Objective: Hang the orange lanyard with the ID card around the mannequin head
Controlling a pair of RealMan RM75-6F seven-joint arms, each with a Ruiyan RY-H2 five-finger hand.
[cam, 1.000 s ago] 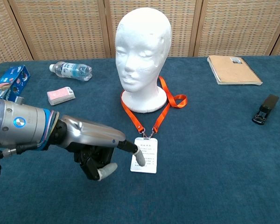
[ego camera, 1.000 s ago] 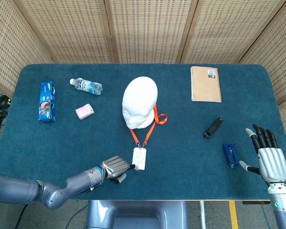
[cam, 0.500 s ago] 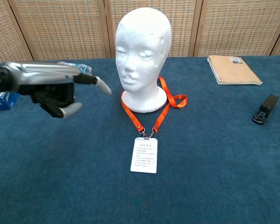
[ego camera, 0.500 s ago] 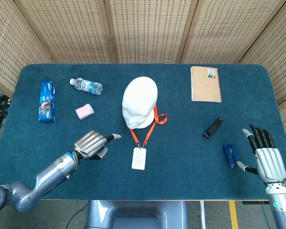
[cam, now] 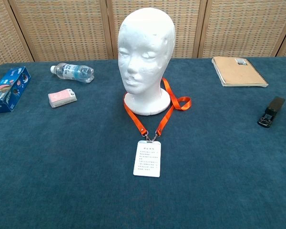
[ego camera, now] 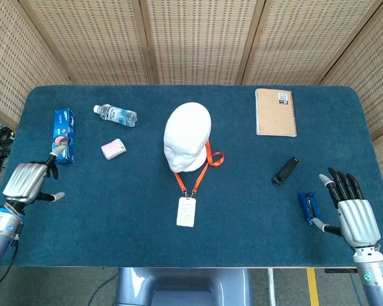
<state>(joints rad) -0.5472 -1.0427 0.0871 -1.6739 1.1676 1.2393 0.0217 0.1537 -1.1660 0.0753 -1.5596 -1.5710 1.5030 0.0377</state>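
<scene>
The white mannequin head (ego camera: 188, 136) (cam: 147, 52) stands upright mid-table. The orange lanyard (ego camera: 208, 159) (cam: 167, 108) loops around its base and lies on the cloth. Its two straps meet in front at a clip holding the white ID card (ego camera: 186, 211) (cam: 148, 159), which lies flat. My left hand (ego camera: 25, 182) is far off by the table's left edge, holding nothing, most fingers curled in and one sticking out. My right hand (ego camera: 355, 215) hovers near the front right corner with fingers spread and empty. Neither hand shows in the chest view.
A blue box (ego camera: 63, 135) (cam: 9, 89), water bottle (ego camera: 115, 115) (cam: 72, 72) and pink pack (ego camera: 113, 148) (cam: 62, 98) lie at the left. A notebook (ego camera: 275, 112) (cam: 239, 71), black stapler (ego camera: 285, 171) (cam: 270, 111) and small blue item (ego camera: 308, 205) lie at the right.
My left hand has drawn back from the ID card, swinging left to the table's edge and out of the chest view. The card and lanyard stayed put. The right hand shifted only slightly.
</scene>
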